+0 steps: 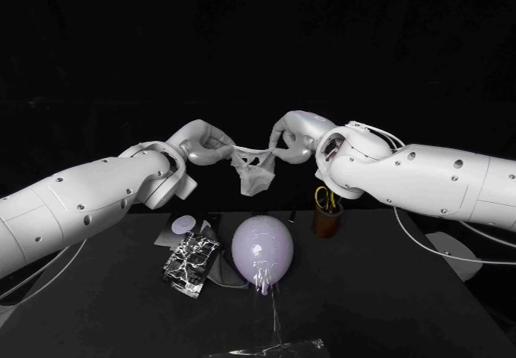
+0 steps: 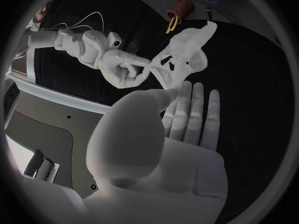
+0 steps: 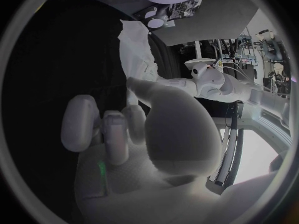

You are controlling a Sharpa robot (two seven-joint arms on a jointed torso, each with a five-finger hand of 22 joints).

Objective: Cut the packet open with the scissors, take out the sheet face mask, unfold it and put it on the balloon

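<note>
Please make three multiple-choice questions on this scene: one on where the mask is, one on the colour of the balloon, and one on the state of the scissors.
1. Where is the mask?
A. Draped on the balloon
B. Held up between the left hand and the right hand
C. Lying flat on the table

2. What colour is the balloon?
A. Red
B. Green
C. Pale lilac

3. What state are the scissors in?
A. Standing in the holder
B. Held by the right hand
C. Lying open on the table

Answers:
1 B: each hand grips one side of the mask, and it hangs above the table.
2 C: the balloon on the table is pale lilac.
3 A: the yellow handles stick up out of the brown holder, with no hand on them.
</note>
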